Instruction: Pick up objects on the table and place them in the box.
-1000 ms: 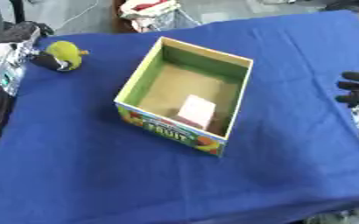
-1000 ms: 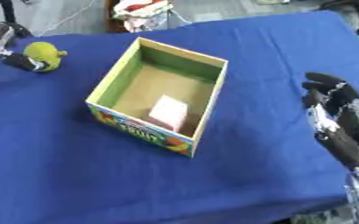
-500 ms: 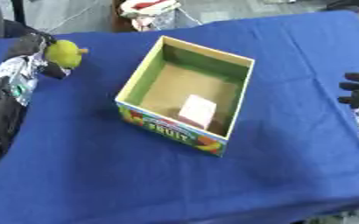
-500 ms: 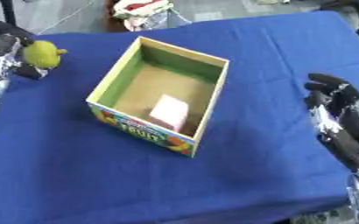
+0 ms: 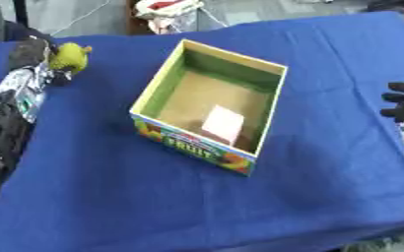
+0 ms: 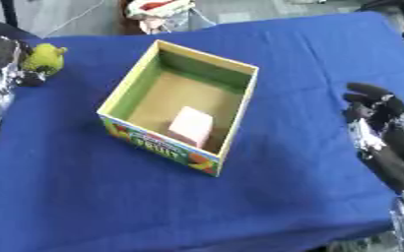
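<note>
- Where the blue tabletop (image 5: 153, 197) lies nearest the camera, nothing is seen on it; no object is left there to be collected.
- At the right edge the right hand (image 6: 380, 129) is seen idle above the cloth, fingers up and only loosely bent, holding nothing. It is placed much as it was a second ago.
- In the middle the cardboard box (image 5: 212, 106) with fruit printing on its near wall is seen standing open. A pale pink block (image 5: 223, 123) is seen lying on its floor against the near right side, unchanged across the frames, so one object is judged already delivered.
- Farther off, at the left, the left hand (image 5: 29, 51) is seen beside a yellow-green soft toy (image 5: 68, 56). The toy is touched by the hand, and the fingers appear to be curled against its left side, though whether they are clamped round it cannot be told.
- Compared with a second ago, the left arm has been lowered a little and the hand brought against the toy; the toy itself is found in about the same far-left spot, well apart from the box.
- From this the grasp is judged to be under way, with the lift and the carry to the box not yet done.
</note>
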